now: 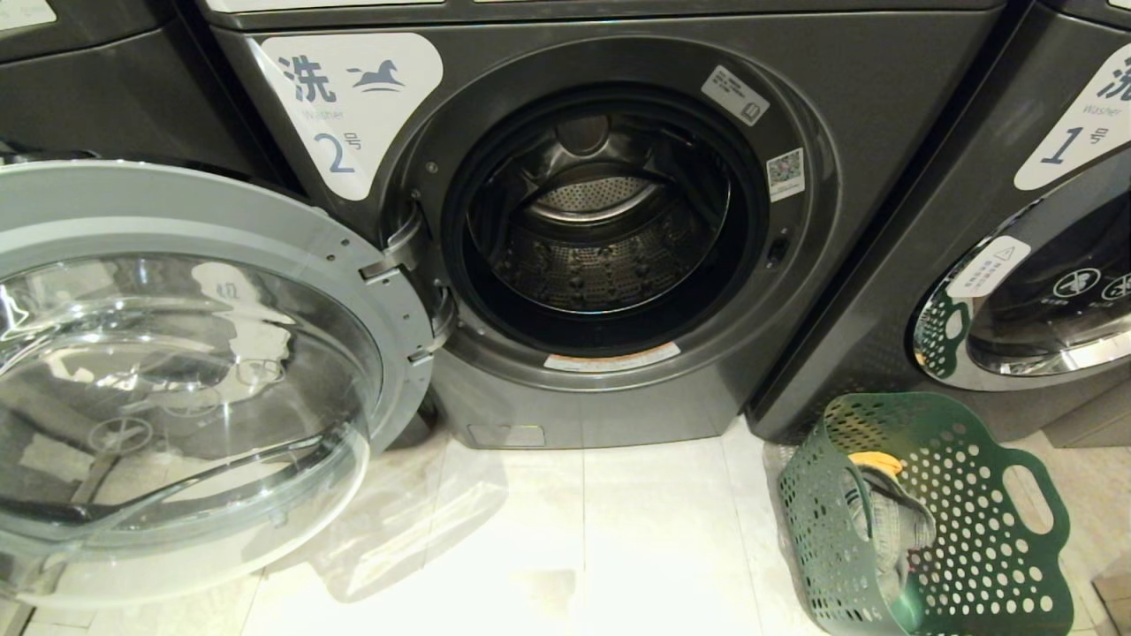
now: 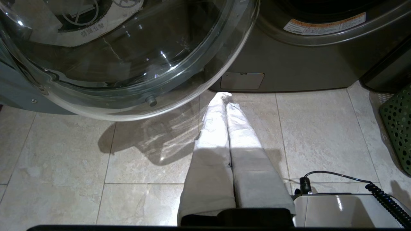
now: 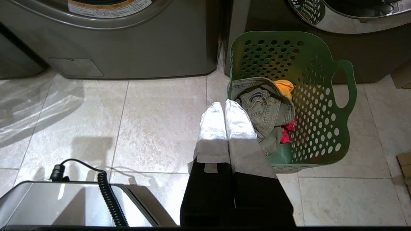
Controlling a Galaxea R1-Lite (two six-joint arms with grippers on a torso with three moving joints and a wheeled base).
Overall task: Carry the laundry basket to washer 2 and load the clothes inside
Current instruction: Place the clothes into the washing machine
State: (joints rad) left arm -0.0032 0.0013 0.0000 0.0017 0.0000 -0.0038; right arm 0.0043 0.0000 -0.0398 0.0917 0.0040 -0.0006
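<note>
While washer 2 (image 1: 610,230) stands with its mouth wide open, its big round door (image 1: 185,371) is swung out to the robot's left, and you can see right through the clear glass bowl in it. Deep inside sits the shiny drum (image 1: 592,238) full of tiny holes, and it looks empty. A white label (image 1: 349,106) up on the washer's front shows a horse and the number 2. Next door, on the robot's right, is the washer marked 1 (image 1: 1043,221), and its door is closed. On the pale tile floor (image 1: 601,539) sits the laundry basket (image 1: 981,539), dark green with lots of round holes, just in front of that other washer and off to the right of washer 2. Inside the basket lie the clothes (image 3: 268,110): grey-green trousers on top, a yellow piece (image 3: 284,87) poking out behind them, and a bit of red-pink (image 3: 287,133) down low. Neither arm shows in the head view. From its wrist view, the left gripper (image 2: 224,98) hangs above the floor in front of washer 2, under the edge of the open door, with its two white fingers pressed together and nothing in them. Over on the other side, the right gripper (image 3: 224,104) hangs by the near edge of the basket, fingers pressed together too, holding nothing.
</note>
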